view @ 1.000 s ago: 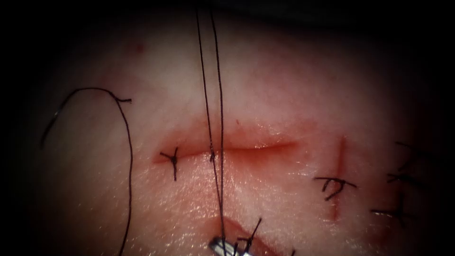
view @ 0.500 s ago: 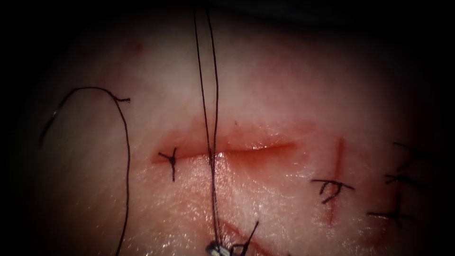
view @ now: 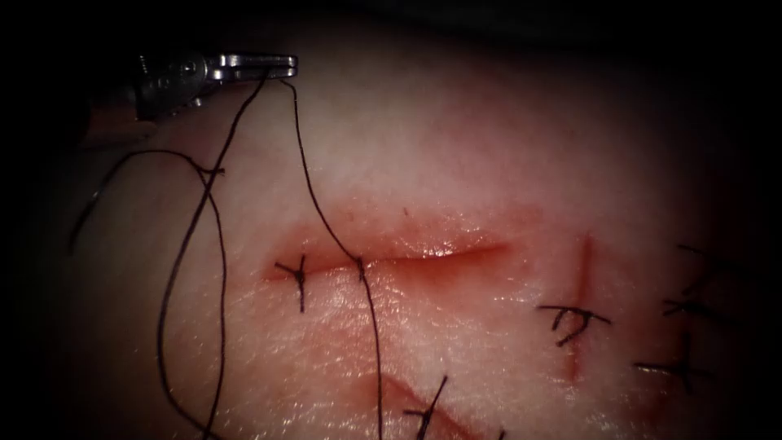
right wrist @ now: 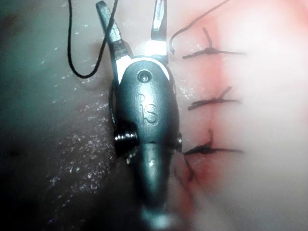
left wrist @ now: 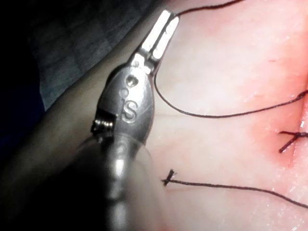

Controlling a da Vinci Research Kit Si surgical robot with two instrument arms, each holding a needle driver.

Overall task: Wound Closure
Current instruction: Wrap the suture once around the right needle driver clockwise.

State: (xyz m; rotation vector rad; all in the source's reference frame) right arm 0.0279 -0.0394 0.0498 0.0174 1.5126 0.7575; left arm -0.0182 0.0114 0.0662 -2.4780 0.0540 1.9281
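My left tool (view: 273, 65) is over the tissue (view: 456, 163) up and left of the horizontal cut (view: 440, 257), its jaws shut on the thread (view: 314, 204). One strand runs from the jaws down to a stitch (view: 359, 265) in the cut, and another hangs in a loose loop to the left. In the left wrist view the left tool (left wrist: 165, 21) pinches the thread at its tip. The right tool (right wrist: 131, 21) stands wide open with nothing between its jaws, beside a thread loop (right wrist: 72, 57). A thin dark arc with a glint, perhaps the needle (view: 96, 195), lies far left on the tissue, unheld.
A tied stitch (view: 298, 275) closes the cut's left end. A short vertical cut (view: 583, 277) with a stitch lies to the right, with more stitches (view: 684, 363) beyond it. A slanted cut (view: 407, 395) with a stitch sits at the bottom edge.
The two strands that ran straight up from the stitch now hang slack and lean left. The left tool has come into view holding them. The right tool has opened and gone from the bottom edge.
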